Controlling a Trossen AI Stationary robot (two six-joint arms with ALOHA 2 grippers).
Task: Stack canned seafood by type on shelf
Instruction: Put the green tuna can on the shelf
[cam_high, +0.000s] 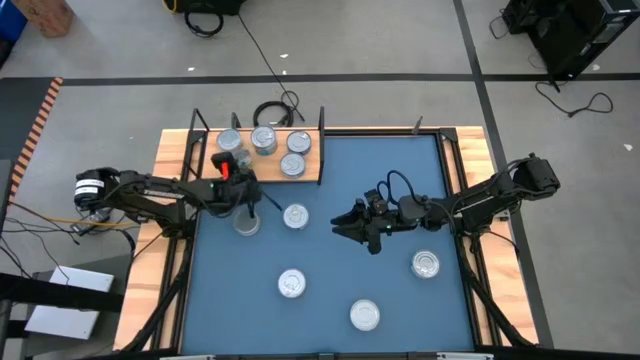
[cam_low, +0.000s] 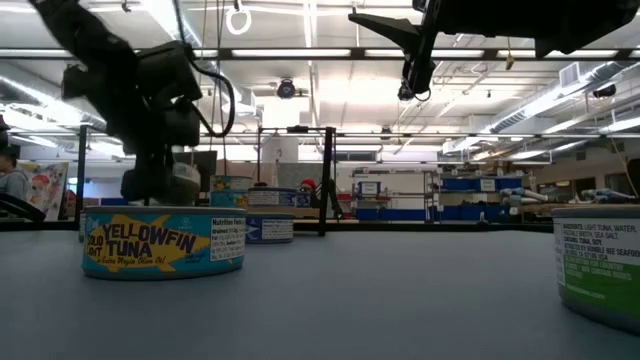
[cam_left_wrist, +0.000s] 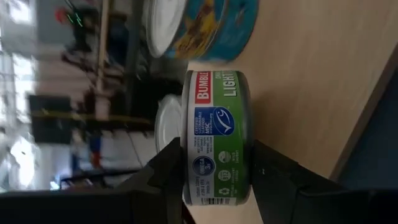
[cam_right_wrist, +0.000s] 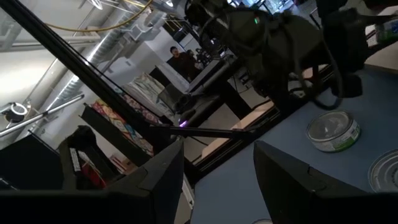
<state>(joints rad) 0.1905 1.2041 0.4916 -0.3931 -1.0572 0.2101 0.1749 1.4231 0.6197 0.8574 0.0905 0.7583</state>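
green-label tin (cam_left_wrist: 219, 140) clamped in the left gripper (cam_left_wrist: 217, 180) hangs over the shelf (cam_high: 310, 172), beside the 4 tins there, needing its matching stack next, while the right gripper (cam_high: 350, 222) hovers open, empty.

Premises present as a laboratory or workshop hall: long ceiling strip lights (cam_low: 330, 52), exposed silver ducting (cam_right_wrist: 118, 37), loose black floor cables (cam_high: 250, 40).
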